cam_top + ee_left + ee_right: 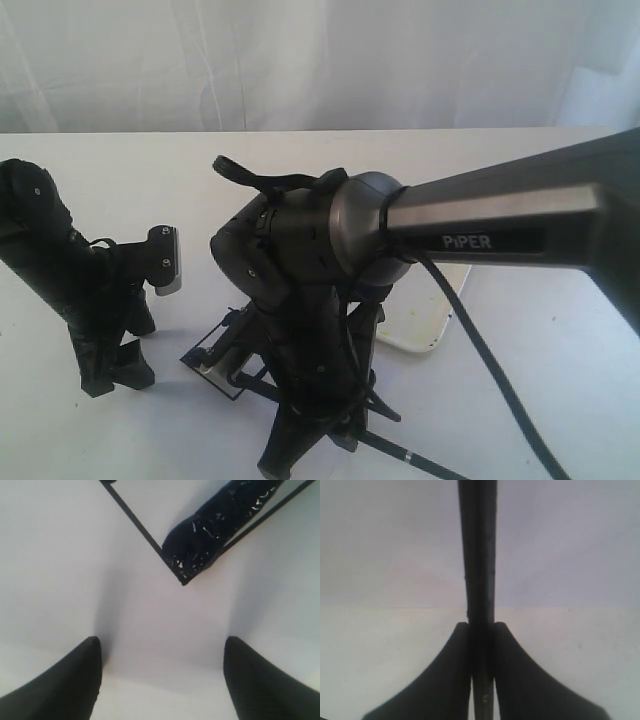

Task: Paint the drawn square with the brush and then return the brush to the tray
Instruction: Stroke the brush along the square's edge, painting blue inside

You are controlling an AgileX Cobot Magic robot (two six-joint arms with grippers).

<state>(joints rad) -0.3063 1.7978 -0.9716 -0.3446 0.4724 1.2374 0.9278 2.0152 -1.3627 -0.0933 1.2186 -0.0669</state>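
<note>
Right wrist view showed the right claw (481, 645) pinching the brush (477, 555), shaft clamped straight between both fingers (445, 680) and running on past them. The tip was out of frame, so contact with the paper (75, 555) couldn't be told. The grip looked square on the shaft, probably to keep the brush stiff for strokes.

Left wrist view had the left claw (160, 680) spread wide, holding nothing, hovering over bare paper just outside one corner of the square (195, 515). It was likely parked there to stay clear of the painting.

A dark paint smear (215, 535) sat inside that corner, touching the outline. Most of the rest of the visible inside was blank, so painting looked only partly done.

Exterior view showed the right arm reaching across the middle, its claw down just beside the square. The brush's free end poked out on the side away from the square.

The tray (425, 320) lay apart from the square, with the right arm between them, and was mostly hidden. The brush was nowhere near it, so the return step was not yet done.
</note>
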